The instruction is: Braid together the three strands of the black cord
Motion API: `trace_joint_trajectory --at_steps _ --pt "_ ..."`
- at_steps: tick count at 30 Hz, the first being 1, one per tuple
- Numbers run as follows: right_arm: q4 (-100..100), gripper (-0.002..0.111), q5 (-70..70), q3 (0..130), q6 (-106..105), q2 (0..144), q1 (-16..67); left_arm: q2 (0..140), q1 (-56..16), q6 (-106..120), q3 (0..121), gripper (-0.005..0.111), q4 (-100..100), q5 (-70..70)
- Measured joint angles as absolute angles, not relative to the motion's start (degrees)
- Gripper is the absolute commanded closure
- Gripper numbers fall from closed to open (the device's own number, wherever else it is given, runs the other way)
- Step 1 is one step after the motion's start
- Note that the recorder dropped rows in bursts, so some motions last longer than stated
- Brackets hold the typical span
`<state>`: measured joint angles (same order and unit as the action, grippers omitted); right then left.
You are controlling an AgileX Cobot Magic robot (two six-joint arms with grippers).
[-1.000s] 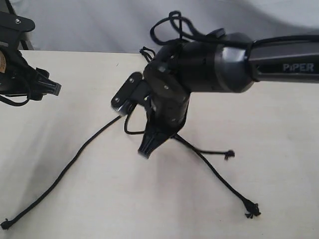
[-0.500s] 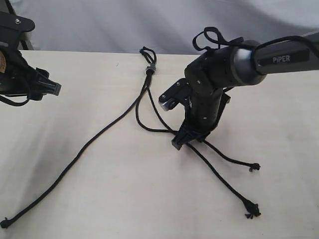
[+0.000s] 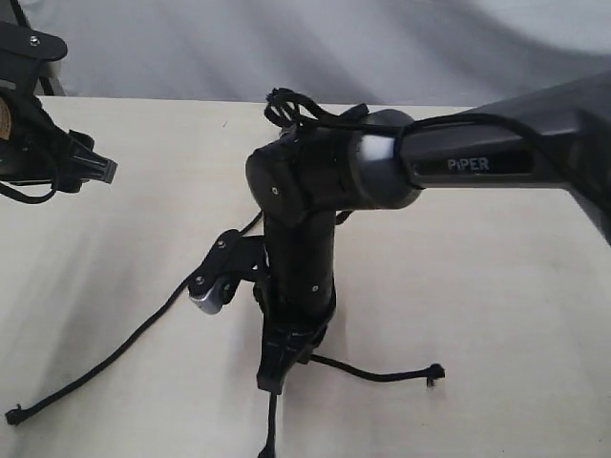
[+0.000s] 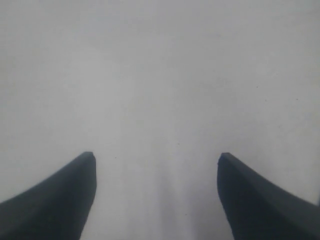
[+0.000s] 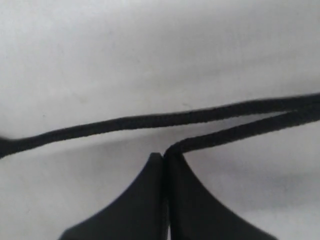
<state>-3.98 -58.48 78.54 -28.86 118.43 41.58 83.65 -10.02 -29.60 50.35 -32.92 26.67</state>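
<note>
Subject of inspection: the black cord (image 3: pixel 283 103), thin, matte and woven, lying on the pale table (image 3: pixel 496 315). Its joined end, a small knotted loop (image 3: pixel 279 96), sits at the far edge of the table, partly hidden behind the right arm (image 3: pixel 458 162). The three strands fan out toward the near edge. The long strand (image 3: pixel 134 336) curves out to the left and ends in a small knotted tip near the lower left corner. The short strand (image 3: pixel 377 378) runs rightward from under the wrist to a frayed tip. The third strand (image 3: pixel 270 429) drops straight off the bottom of the exterior view. The right gripper (image 3: pixel 274 380) points down at the table where the last two meet. The exterior view does not show what it grips. The right wrist view settles the matter: the right gripper (image 5: pixel 165 156) has its jaws pressed together with one strand (image 5: pixel 235 134) pinched at the very tips, while a second strand (image 5: pixel 125 122) passes just beyond them, and the two converge at one side. Which of the strands is the pinched one I cannot tell. The left gripper (image 3: pixel 103 170) waits at the left edge, well apart from the cord. Its own wrist view shows the left gripper (image 4: pixel 156 157) with jaws spread wide over bare surface, holding nothing.
</note>
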Motion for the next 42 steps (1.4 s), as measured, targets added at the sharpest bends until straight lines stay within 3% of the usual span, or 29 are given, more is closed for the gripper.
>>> trace_joint_trajectory --at_steps 7,20,27,30,37,42 --pt "2.2 0.109 -61.9 79.1 -24.2 111.4 39.4 83.7 -10.0 -29.6 50.3 0.042 -32.9 26.7" --pt "-4.3 0.109 -53.9 74.4 -23.2 104.9 14.2 83.7 -10.0 -28.7 50.3 0.042 -32.9 26.7" --pt "-4.9 0.108 -44.4 66.2 -23.7 108.2 9.3 83.7 -10.0 -28.7 50.3 0.042 -32.9 26.7" --pt "-4.1 0.094 -41.7 64.8 -23.7 109.0 9.3 83.7 -10.0 -28.6 50.3 0.042 -32.8 26.5" --pt "-3.8 0.036 -39.8 64.7 -23.9 110.4 11.7 83.7 -10.0 -28.5 50.3 0.042 -31.5 26.5" --pt "-4.0 0.031 -38.1 64.7 -24.2 108.1 12.4 83.7 -11.5 -19.2 50.3 0.042 -21.5 24.7"
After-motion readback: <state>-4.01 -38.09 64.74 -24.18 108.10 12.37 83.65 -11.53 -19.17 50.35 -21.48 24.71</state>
